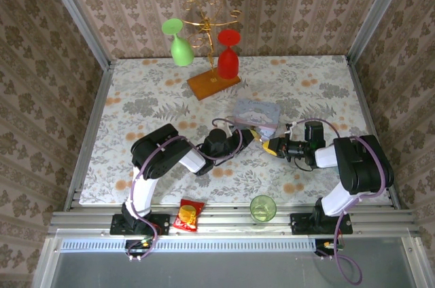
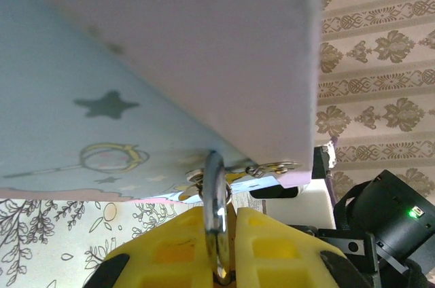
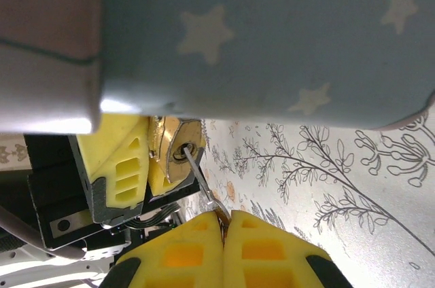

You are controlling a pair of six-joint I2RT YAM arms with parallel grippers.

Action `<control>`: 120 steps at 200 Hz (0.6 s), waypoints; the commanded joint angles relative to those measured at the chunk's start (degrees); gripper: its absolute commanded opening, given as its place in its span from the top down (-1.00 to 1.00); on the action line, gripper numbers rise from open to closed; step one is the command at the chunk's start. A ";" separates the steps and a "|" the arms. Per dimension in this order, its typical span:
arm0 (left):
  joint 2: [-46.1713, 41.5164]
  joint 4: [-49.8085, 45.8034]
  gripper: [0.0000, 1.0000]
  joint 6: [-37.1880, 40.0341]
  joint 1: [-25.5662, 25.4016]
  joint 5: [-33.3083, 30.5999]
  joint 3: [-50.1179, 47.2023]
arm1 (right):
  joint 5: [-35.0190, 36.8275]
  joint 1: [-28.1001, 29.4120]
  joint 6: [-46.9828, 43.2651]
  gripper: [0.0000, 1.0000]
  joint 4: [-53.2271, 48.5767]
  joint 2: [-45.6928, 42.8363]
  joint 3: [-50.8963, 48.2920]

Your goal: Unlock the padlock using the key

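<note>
1. Padlock [image 3: 175, 155]: small brass-gold body, round keyhole face turned toward the right wrist camera. It hangs just under the near edge of the pale-blue star-printed tin [image 3: 272, 43].
2. Shackle [image 2: 215, 186]: silver-grey loop. It rises from between the left fingers to a small metal fitting on the tin's edge. I cannot tell whether it passes through.
3. Left gripper [image 2: 219, 214]: yellow fingers closed tight on the padlock's body, one each side.
4. Key [image 3: 197, 178]: thin and silvery, its blade slanting up with the tip seated in the keyhole.
5. Right gripper [image 3: 224, 220]: fingers pressed together, pinching the key's bow.
6. Position: the tin sits right of centre on the floral table [image 1: 136, 98], about midway between the far and near edges. The two grippers meet at its near side.
</note>
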 commanded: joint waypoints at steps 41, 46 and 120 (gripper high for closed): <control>-0.80 5.02 1.00 -0.46 -1.75 3.85 0.81 | -2.00 -2.47 2.75 1.00 3.31 2.36 1.45; -0.69 5.02 1.00 -0.50 -1.81 3.85 0.71 | -1.93 -2.53 2.84 1.00 3.34 2.29 1.27; 0.99 5.02 1.00 -0.16 -2.67 1.89 0.08 | -2.33 -3.23 4.98 1.00 5.08 2.05 0.78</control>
